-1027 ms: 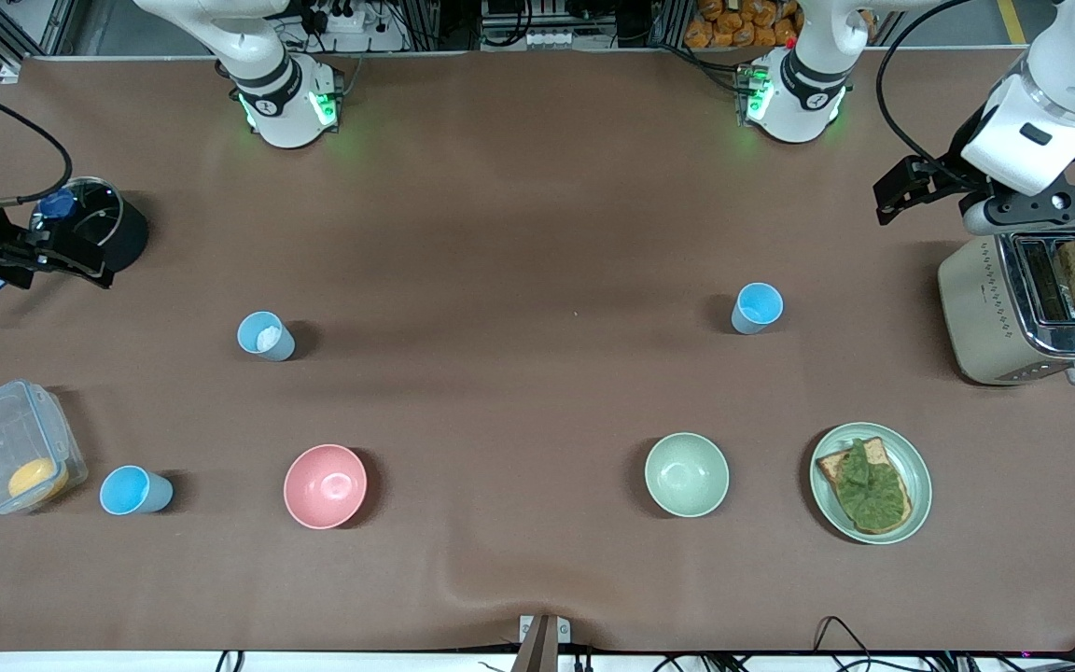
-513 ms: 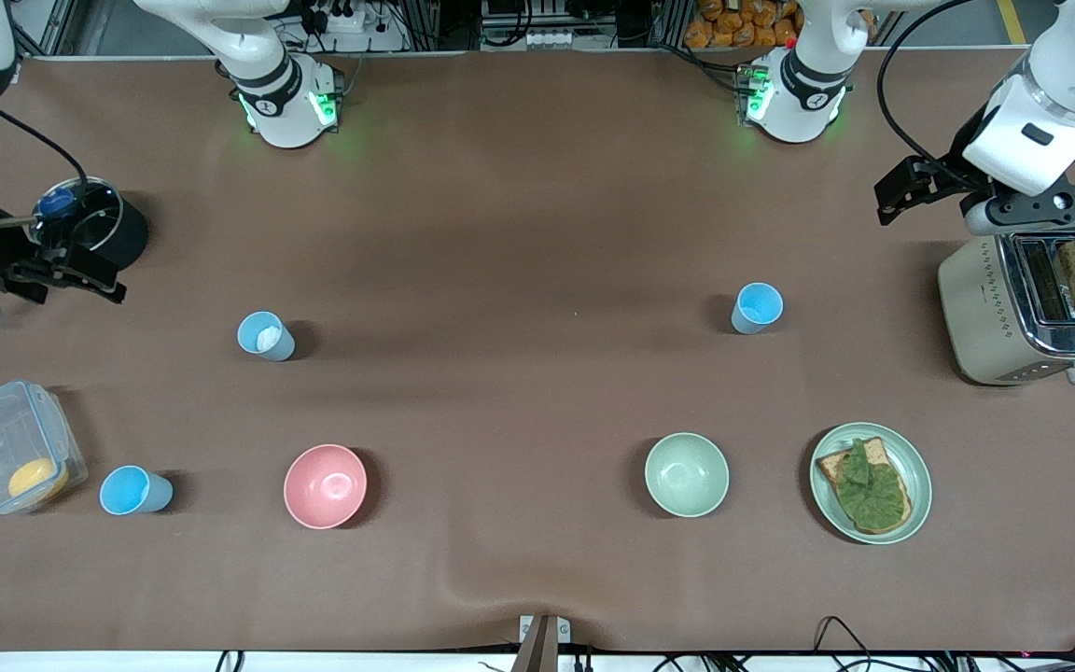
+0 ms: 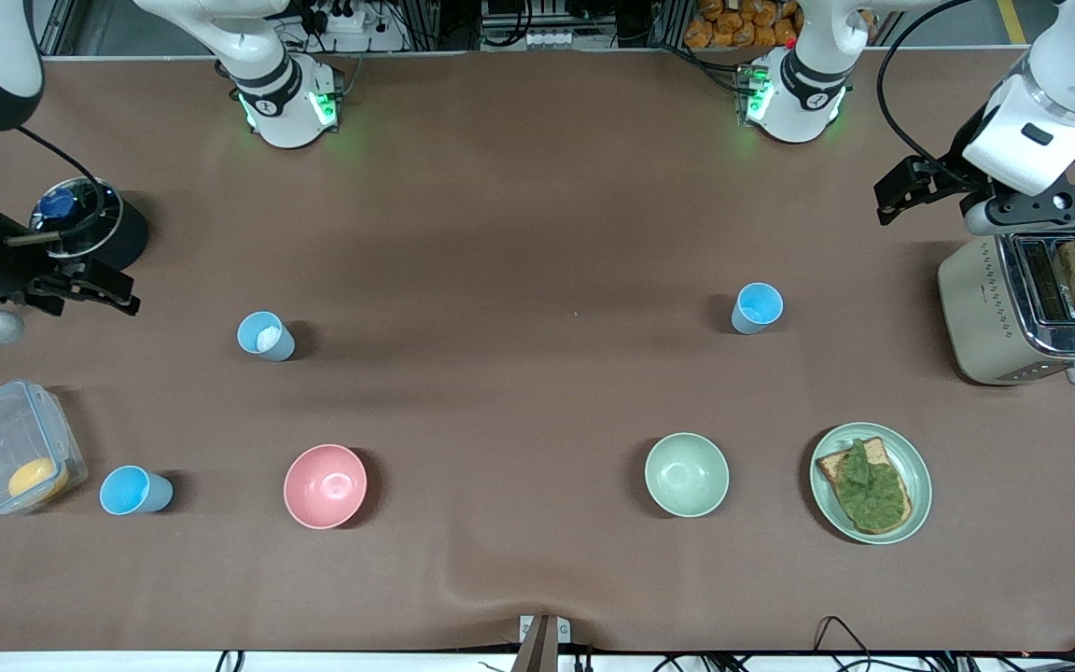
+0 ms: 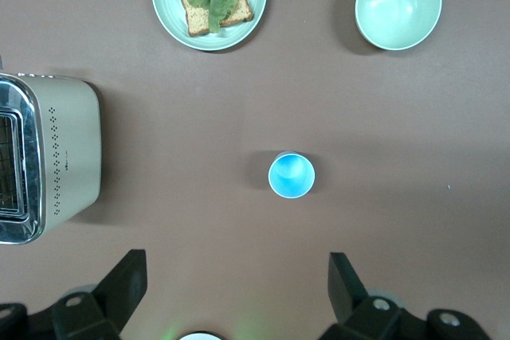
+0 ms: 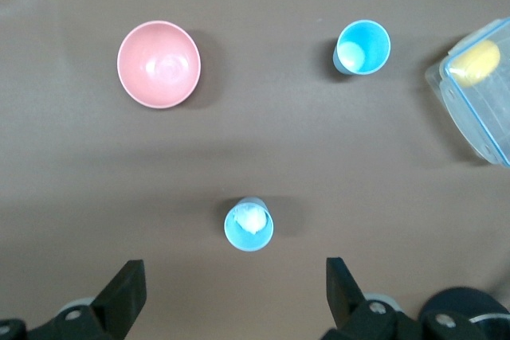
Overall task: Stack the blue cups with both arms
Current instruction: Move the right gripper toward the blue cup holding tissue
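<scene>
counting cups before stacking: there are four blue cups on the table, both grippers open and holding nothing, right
Not quite: there are three blue cups, not four. The front view shows one near the right arm's end, one beside the clear container, and one near the toaster. The left gripper and right gripper are indeed open and empty.

Two glossy white jointed arms with black bands: the right arm point(image 3: 262, 70) and left arm point(image 3: 803, 79) both glow green at their bases; a black cable loops along the left arm's white wrist housing point(image 3: 1027, 131), ending in black pincer hardware
</scene>
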Motion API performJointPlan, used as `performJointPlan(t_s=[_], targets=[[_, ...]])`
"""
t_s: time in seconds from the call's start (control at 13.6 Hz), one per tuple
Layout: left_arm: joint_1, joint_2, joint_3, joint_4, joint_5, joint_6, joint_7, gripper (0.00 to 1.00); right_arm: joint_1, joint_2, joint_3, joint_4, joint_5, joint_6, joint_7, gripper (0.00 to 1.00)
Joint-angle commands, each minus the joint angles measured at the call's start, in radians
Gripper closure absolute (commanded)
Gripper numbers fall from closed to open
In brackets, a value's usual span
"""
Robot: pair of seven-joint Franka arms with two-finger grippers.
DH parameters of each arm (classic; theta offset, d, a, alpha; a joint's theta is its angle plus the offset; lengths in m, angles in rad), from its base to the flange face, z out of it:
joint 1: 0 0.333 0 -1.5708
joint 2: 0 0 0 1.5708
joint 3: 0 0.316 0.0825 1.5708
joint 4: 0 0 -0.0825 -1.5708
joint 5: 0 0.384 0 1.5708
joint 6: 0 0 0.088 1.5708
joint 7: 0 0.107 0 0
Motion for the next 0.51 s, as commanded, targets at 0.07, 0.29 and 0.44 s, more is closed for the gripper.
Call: performJointPlan(t_s=[0.07,0.29,0.44], targets=[[0.001,-0.001,-0.006,0.014,-0.008,-0.012,-0.012,0.00,0.029,-0.028,0.003,-0.080,0.038,0.075,-0.006,0.00],[0.000,-0.001,-0.006,0.014,-0.008,-0.012,-0.011,0.00,0.038,-0.037,0.006,-0.219,0.052,0.199,-0.008,0.00],[0.001,-0.001,-0.006,0.014,-0.008,-0.012,-0.011,0.00,0.067,-0.034,0.003,-0.264,0.052,0.253,0.006,0.00]])
